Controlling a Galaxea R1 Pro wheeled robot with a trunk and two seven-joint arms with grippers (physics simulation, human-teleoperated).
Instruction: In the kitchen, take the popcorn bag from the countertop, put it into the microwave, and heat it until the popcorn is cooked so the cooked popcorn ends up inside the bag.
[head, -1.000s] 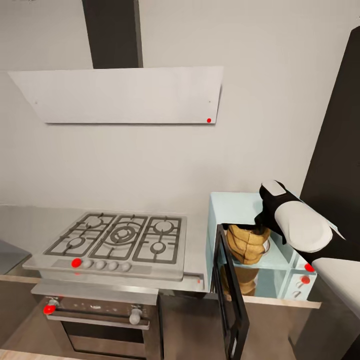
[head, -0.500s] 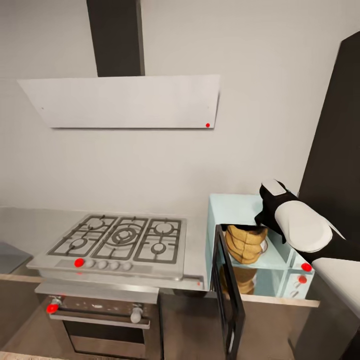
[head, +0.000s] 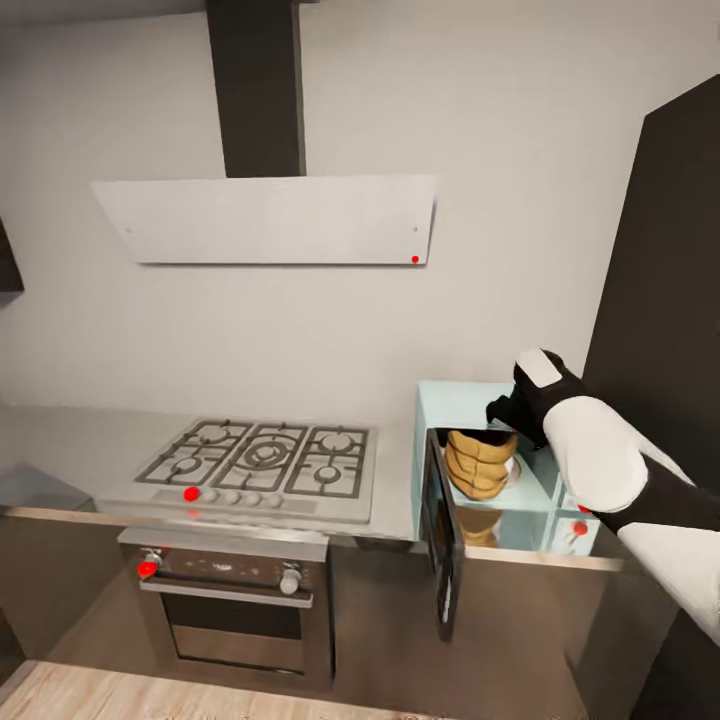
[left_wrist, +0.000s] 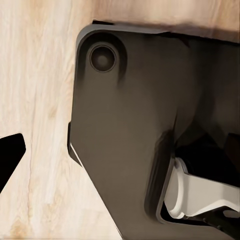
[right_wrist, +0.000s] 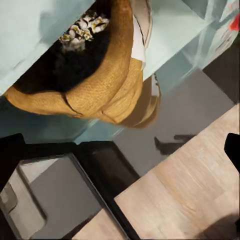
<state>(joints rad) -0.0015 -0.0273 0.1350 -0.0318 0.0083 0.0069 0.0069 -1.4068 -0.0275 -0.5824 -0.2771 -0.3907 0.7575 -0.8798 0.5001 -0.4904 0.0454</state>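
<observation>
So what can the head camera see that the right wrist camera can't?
The head view alone takes in the stove, the oven under it, the hood on the wall and the right arm reaching toward the microwave.

The right wrist view alone looks down into the popcorn bag, where pale popcorn sits in its dark mouth.

Both show the tan bag inside the mint-blue microwave, the microwave's dark door hanging open, and the wooden floor.

head: high, facing wall | right wrist: close above popcorn bag (right_wrist: 100, 75), shared with head
</observation>
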